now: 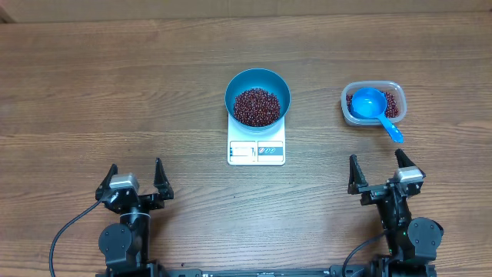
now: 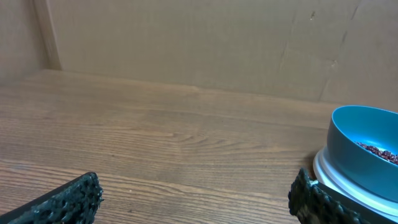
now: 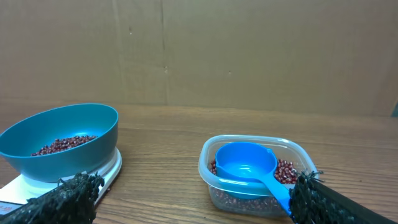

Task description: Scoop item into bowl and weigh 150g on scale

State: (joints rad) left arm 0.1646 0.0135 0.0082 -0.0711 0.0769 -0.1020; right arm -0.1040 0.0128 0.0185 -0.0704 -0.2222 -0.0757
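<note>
Deep round bright blue bowl (image 1: 240, 79) of small red-brown beans (image 1: 257, 107) on the flat white square scale (image 1: 256, 151), ahead, between the pincers. Both left gripper (image 1: 136, 171) and right gripper (image 1: 377, 160) released, empty. Clear plastic tub (image 1: 393, 89) with blue scoop (image 1: 369, 102) ahead of the right.

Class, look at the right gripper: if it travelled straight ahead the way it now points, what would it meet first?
Most likely the brown wall at the back, after passing over the handle of the blue scoop, which juts out of the clear tub towards the open right gripper. The tub wall sits just behind the handle. Depth is hard to judge, so this is not certain.
</note>
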